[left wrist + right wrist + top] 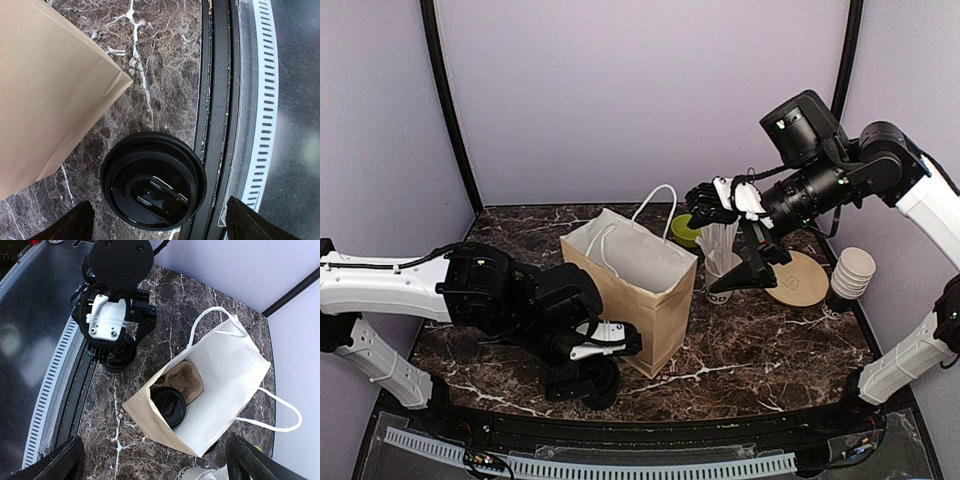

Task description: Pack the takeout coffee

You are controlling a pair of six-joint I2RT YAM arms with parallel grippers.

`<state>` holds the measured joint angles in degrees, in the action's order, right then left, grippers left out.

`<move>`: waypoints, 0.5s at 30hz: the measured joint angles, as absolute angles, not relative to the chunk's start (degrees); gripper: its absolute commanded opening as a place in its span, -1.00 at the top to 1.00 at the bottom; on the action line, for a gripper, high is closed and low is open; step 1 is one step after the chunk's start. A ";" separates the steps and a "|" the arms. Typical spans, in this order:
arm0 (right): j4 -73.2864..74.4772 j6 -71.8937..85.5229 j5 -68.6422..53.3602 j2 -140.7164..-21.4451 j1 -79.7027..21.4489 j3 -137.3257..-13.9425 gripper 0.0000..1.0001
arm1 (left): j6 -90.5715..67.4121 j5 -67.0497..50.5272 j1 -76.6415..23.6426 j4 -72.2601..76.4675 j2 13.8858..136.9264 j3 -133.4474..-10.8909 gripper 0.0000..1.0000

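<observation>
Cup (152, 186) stands under spread left tool (159, 212).

- Dark marble-patterned table (770, 330), veined in white.
- White cup of straws (717, 290), right of centre.
- Green round item (686, 232), just beyond the straws and partly hidden.
- Flat tan disc (804, 282), lying right of the straw cup.
- Stack of nested lidless cups (850, 268), at the table's right edge, just beside the disc.

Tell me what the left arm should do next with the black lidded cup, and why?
Probably lower the left gripper and close on the black lidded paper cup: the open fingers straddle the cup, which stands outside the brown paper bag.
</observation>
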<state>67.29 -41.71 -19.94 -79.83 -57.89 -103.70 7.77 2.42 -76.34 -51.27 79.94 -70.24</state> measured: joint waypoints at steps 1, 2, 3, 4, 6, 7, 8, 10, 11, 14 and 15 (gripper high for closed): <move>67.29 -41.71 -19.94 -79.83 -57.84 -103.63 -0.97 | 8.12 2.42 -76.27 -51.29 80.05 -69.93 -0.85; 67.29 -41.71 -19.94 -79.85 -57.82 -103.59 -0.96 | 8.40 2.42 -76.12 -51.33 80.25 -69.71 -0.83; 67.29 -41.71 -19.94 -79.85 -57.80 -103.59 -0.96 | 8.60 2.39 -75.77 -51.33 80.60 -69.54 -0.82; 67.26 -41.71 -19.92 -79.88 -57.76 -103.55 -0.96 | 8.75 2.33 -75.50 -51.24 80.97 -69.36 -0.81; 67.16 -41.69 -19.90 -79.88 -57.67 -103.31 -0.96 | 8.95 2.11 -74.85 -51.13 81.56 -68.97 -0.80; 67.07 -41.69 -19.90 -79.90 -57.63 -103.09 -0.96 | 9.06 1.91 -74.37 -50.96 81.71 -68.71 -0.80; 67.00 -41.71 -19.90 -79.94 -57.63 -102.91 -0.96 | 9.10 1.69 -73.89 -50.76 81.76 -68.36 -0.79; 66.92 -41.71 -19.84 -80.05 -57.63 -102.67 -0.96 | 9.41 1.34 -73.12 -50.63 81.76 -67.75 -0.79; 66.85 -41.71 -19.73 -80.09 -57.63 -102.61 -0.95 | 9.52 1.23 -72.75 -50.57 81.76 -67.55 -0.78; 66.72 -41.71 -19.53 -80.14 -57.63 -102.32 -0.95 | 9.98 1.02 -72.23 -50.39 81.76 -67.22 -0.70; 66.61 -41.71 -19.44 -80.16 -57.60 -102.26 -0.95 | 10.20 0.78 -72.12 -50.33 81.76 -67.22 -0.66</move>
